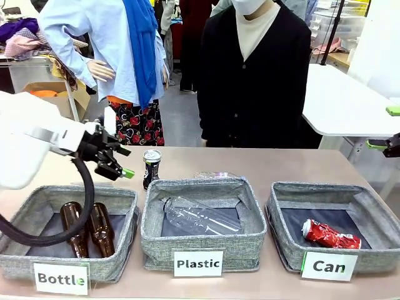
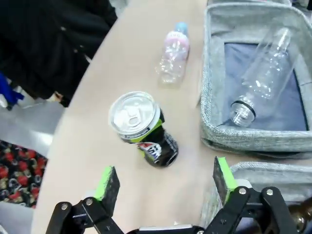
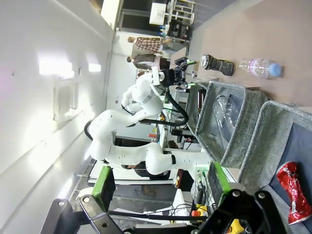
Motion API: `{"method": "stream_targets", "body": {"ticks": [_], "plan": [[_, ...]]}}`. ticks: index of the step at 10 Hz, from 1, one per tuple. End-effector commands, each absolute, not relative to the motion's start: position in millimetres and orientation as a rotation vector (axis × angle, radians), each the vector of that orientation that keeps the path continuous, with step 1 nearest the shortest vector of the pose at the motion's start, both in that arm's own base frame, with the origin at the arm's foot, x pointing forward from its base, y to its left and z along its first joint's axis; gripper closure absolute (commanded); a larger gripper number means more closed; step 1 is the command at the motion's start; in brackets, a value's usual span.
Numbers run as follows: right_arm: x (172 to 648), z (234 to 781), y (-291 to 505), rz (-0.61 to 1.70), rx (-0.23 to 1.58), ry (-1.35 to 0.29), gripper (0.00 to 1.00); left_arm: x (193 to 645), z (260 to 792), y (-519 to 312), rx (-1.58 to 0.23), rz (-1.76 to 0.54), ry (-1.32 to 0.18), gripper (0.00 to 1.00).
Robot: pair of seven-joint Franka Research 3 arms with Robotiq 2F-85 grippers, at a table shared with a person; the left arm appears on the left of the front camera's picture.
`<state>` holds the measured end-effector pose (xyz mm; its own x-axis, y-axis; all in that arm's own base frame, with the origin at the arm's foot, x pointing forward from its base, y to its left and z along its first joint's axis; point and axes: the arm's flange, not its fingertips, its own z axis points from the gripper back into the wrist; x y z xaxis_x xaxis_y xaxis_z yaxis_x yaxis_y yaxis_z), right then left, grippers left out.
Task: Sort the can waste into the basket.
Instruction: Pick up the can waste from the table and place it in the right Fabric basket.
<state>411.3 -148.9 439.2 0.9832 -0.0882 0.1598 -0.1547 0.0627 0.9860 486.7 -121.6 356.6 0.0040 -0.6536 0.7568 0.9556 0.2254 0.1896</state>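
- Jaws of our left gripper [image 2: 165, 180] were spread wide with nothing between the green pads; in the front view we saw that left gripper [image 1: 122, 164] hanging in the air above the far rim of the leftmost bin, its fingers aimed at the can.
- Our right gripper [image 3: 161, 181] was also open and empty, held off to the side of the table.
- We found the black can [image 2: 144, 129] just ahead of the left fingers. It was a small cylinder with a dented dark body, green-white marks and a shiny silver top with its pull tab.
- From the front, the black can [image 1: 152, 167] stood upright on the table [image 1: 281, 165], behind the gap between the left and middle bins.
- We saw the red can [image 1: 330, 235], crushed and glossy, lying on its side on the dark floor of the basket [image 1: 375, 256]. This was the grey woven-fabric rectangle with a white "Can" label, at the right end of the row.
- The right wrist view showed the same red can [image 3: 292, 192] inside the basket [image 3: 273, 131].
- Next to it, the Plastic bin [image 1: 156, 237] held a clear bottle [image 1: 200, 215] lying flat.
- Behind that bin a small bottle [image 2: 173, 56], crumpled and blue-capped, lay on the smooth beige tabletop.
- In the Bottle bin [image 1: 19, 259] lay two brown glass bottles [image 1: 100, 228], side by side.
- A person [image 1: 256, 81] in a dark cardigan stood at the far side.
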Motion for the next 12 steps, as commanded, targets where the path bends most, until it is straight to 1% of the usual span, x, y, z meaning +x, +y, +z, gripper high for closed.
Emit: {"method": "stream_targets", "body": {"ticks": [1,6,12], "plan": [[410.2,441.4,-149.8,0.051,1.52,-0.196,0.0,512.0,354.5,-129.8,-0.454,-1.293,-0.796,0.0],[410.2,441.4,-149.8,0.051,1.52,-0.196,0.0,550.1,330.1,-147.3,-0.539,-1.248,-0.724,0.0],[410.2,441.4,-149.8,0.051,1.52,-0.196,0.0,570.9,307.1,-160.8,-0.65,-1.24,-0.719,0.0]]}}
